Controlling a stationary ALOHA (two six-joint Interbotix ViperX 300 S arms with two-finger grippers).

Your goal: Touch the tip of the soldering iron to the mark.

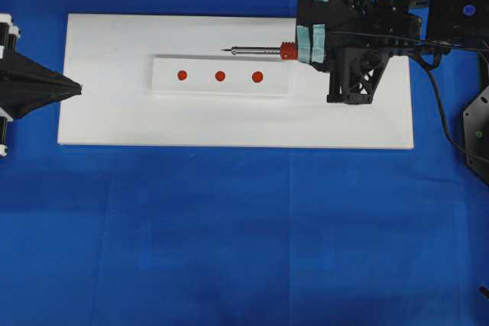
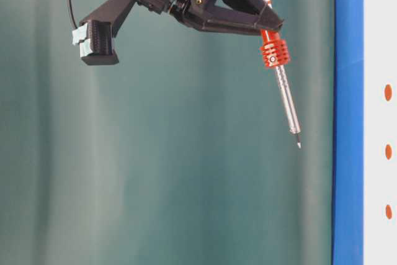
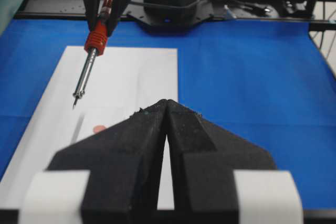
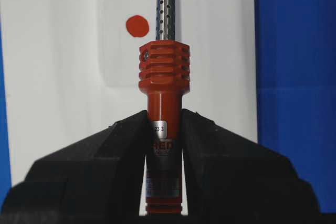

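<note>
Table (image 1: 229, 242) covered in a blue cloth, faint creases visible across the near half. A large white rectangular board (image 1: 114, 120) lies flat on it, long side running left to right in the overhead view. A smaller white block (image 1: 168, 66) sits on the board near its middle. Three red dots, left (image 1: 182, 75), middle and right (image 1: 257, 77), on its top. Plain grey-green backdrop (image 2: 186, 172) fills the table-level view.
</note>
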